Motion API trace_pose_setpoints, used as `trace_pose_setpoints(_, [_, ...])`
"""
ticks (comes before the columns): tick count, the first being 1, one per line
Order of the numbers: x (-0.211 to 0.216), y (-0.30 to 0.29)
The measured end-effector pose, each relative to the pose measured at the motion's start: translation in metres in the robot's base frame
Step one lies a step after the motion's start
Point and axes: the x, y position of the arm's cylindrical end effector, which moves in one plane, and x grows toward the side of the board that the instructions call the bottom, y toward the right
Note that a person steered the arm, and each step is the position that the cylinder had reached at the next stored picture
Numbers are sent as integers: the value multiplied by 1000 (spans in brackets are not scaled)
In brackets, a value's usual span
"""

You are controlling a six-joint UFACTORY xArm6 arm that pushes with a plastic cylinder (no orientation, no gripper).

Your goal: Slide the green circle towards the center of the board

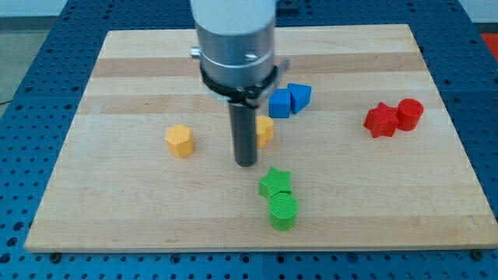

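Observation:
The green circle [283, 211] sits near the board's bottom edge, a little right of the middle, touching the green star [275, 183] just above it. My tip [247, 162] stands on the board up and to the left of the green star, a short gap away from it. The tip touches no green block. A yellow block [265, 130] is partly hidden behind the rod.
A yellow block [179, 141] lies left of the rod. Two blue blocks [280, 103] [299, 96] touch each other right of the rod. Two red blocks [380, 120] [409, 113] sit at the view's right. The wooden board [117, 210] lies on a blue perforated table.

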Motion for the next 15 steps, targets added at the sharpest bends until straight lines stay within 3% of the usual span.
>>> trace_pose_setpoints(2, [-2,130])
trace_pose_setpoints(4, [12,222])
trace_pose_setpoints(5, [61,227])
trace_pose_setpoints(6, [102,203])
trace_pose_setpoints(7, [110,172])
trace_pose_setpoints(9, [102,44])
trace_pose_setpoints(11, [75,-33])
trace_pose_setpoints(15, [63,-48])
